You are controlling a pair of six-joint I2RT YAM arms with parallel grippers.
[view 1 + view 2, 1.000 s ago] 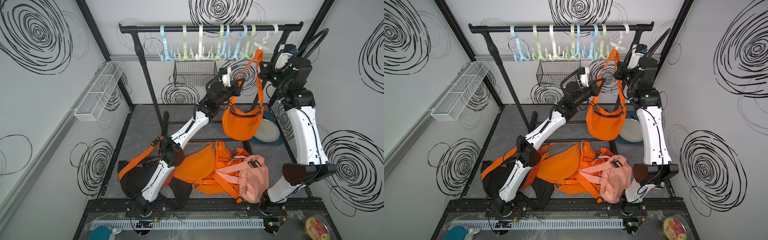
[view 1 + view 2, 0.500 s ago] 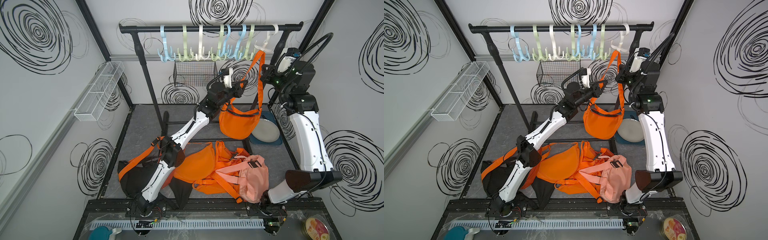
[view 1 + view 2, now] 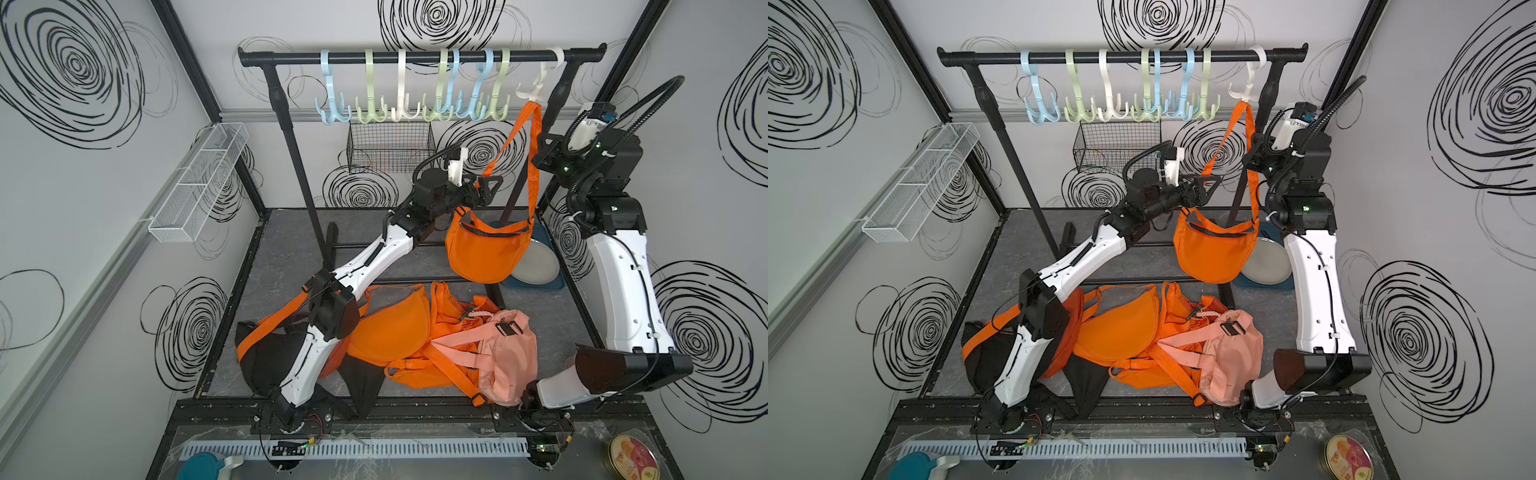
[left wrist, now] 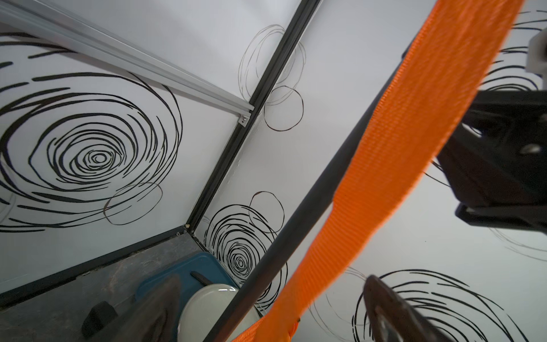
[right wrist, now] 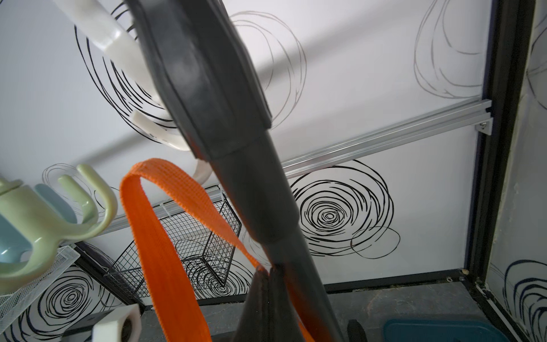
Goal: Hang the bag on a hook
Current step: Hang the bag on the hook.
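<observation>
An orange crescent-shaped bag (image 3: 484, 253) (image 3: 1214, 253) hangs upright in the air, clear of the floor, with its zipped mouth facing up. Its long orange webbing strap (image 3: 532, 158) (image 4: 399, 148) (image 5: 159, 237) rises as a narrow taut loop. The loop's apex sits just under the prongs of a white hook (image 3: 538, 81) (image 3: 1248, 83) (image 5: 124, 38) at the right end of the black rail (image 3: 415, 56). Whether the strap rests on a prong cannot be told.

White walls (image 3: 104, 174) scrawled with black spirals enclose a mottled grey floor (image 3: 286, 249). Beyond the fingers (image 4: 381, 308) of the left gripper (image 3: 490, 190), a silver aluminium rail (image 4: 127, 56) crosses the back wall to a black corner post (image 4: 236, 133). Light is soft and even.
</observation>
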